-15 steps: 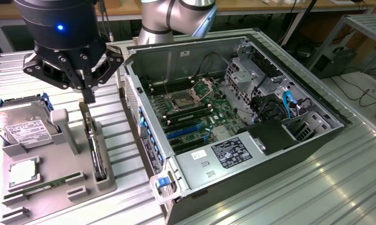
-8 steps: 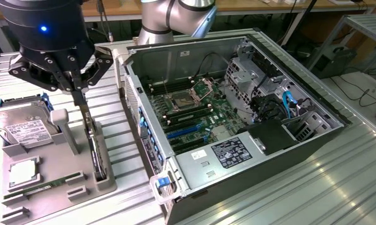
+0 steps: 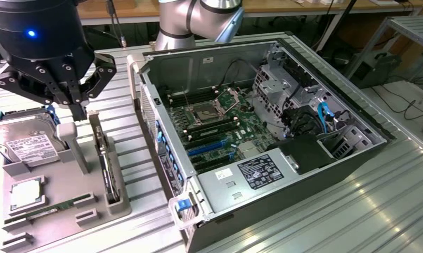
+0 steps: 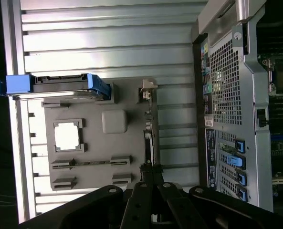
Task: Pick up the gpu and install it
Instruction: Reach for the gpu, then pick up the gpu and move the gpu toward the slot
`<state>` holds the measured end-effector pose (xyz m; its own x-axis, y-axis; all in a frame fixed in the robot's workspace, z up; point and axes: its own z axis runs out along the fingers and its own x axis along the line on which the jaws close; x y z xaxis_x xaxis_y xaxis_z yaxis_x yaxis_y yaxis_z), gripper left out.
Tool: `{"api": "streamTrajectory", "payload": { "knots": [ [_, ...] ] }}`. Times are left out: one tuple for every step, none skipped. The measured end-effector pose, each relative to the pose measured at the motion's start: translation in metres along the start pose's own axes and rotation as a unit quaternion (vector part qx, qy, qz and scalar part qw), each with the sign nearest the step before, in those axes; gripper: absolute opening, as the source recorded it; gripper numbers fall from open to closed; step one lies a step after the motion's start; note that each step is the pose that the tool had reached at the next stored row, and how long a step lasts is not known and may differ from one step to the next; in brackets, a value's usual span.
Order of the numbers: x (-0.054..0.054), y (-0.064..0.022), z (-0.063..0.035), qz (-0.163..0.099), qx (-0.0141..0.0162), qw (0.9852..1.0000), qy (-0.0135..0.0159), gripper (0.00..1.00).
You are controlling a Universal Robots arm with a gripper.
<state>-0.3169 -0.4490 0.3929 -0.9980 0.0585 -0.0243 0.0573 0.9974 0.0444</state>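
- The gripper (image 3: 81, 112) had its fingers pressed together, with nothing seen pinched.
- The gpu (image 3: 110, 174) stood on edge in a slot at the edge of the tray (image 3: 64, 203) nearest the case (image 3: 197, 68).
- Its long axis ran along that edge. The gripper hung over the end farther from the drive (image 3: 21, 142), in line with the card and well above it.
- Labels on the drive and inside the case could not be read.

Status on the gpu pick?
Gripper shut, tips over one end of the gpu. It stands on edge in the gray tray, not installed. Nothing seen blocking the open case.
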Motion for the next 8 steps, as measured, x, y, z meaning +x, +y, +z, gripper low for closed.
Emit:
{"api": "streamTrajectory", "payload": {
  "knots": [
    [0.0000,0.0000,0.0000,0.000,0.0000,1.0000,0.0000,0.11],
    [0.0000,0.0000,0.0000,0.000,0.0000,1.0000,0.0000,0.11],
    [0.0001,0.0000,0.0000,0.000,0.0000,1.0000,0.0000,0.11],
    [0.0000,0.0000,0.0000,0.000,0.0000,1.0000,0.0000,0.11],
    [0.0001,0.0000,0.0000,0.000,0.0000,1.0000,0.0000,0.11],
    [0.0001,0.0000,0.0000,0.000,0.0000,1.0000,0.0000,0.11],
    [0.0001,0.0000,0.0000,0.000,0.0000,1.0000,0.0000,0.11],
    [0.0001,0.0000,0.0000,0.000,0.0000,1.0000,0.0000,0.11]
  ]
}}
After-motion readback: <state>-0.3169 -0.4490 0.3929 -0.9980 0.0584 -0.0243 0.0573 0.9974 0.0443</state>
